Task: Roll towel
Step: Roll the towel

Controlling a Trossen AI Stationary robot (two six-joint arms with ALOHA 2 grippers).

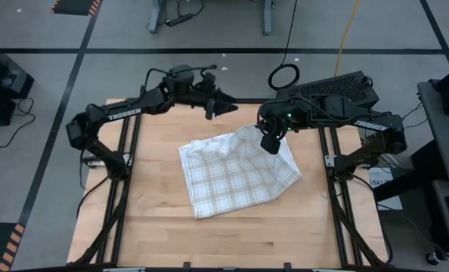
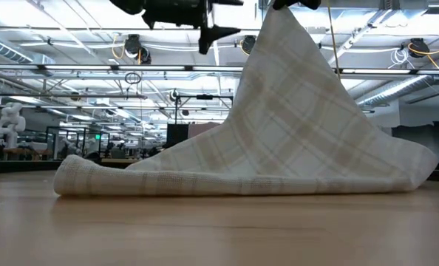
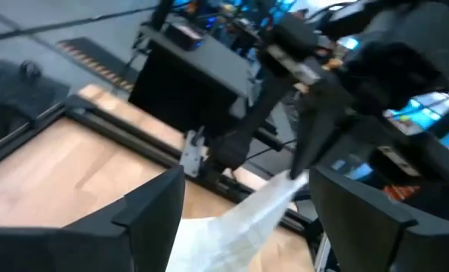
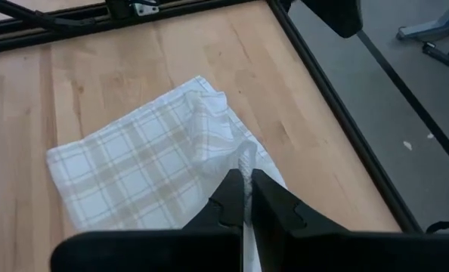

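The right claw [image 4: 244, 198] is pinched shut on the far right corner of the towel [image 1: 236, 170] and holds it raised above the bench [image 1: 156, 227]. The cloth drapes from that corner down into a tent shape, its left and near parts lying flat around the bench's middle. The left claw [image 1: 212, 104] hangs spread open and empty over the far edge, just left of the lifted corner.

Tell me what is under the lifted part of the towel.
Bare wooden table surrounds the towel, which the right gripper lifts by a pinched corner. The drape hides whatever lies underneath.
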